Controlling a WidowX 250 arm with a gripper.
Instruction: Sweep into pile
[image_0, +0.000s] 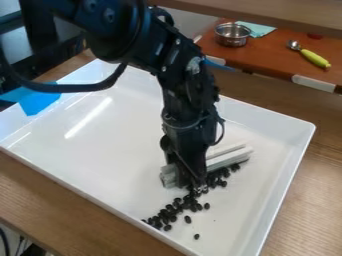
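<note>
Black beans (163, 215), and here they lie in the white tray (107, 155), strung from beside the fingers (195, 170) towards seven o'clock, with more at one o'clock along the pale bar (227, 159). We have the fingers clamped on that bar, nearer its eight-o'clock end! We'd call the beans light, hard and quick to roll: better pushed than pinched. The bar looks stiff, perhaps slippery, so we'd favour a firm hold nearer mid-length.

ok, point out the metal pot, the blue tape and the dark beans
Metal pot (231, 40): camera view, outer wall.
Blue tape (39, 102): camera view, lower part.
Dark beans (172, 218): camera view, pile's lower-left part.
</note>
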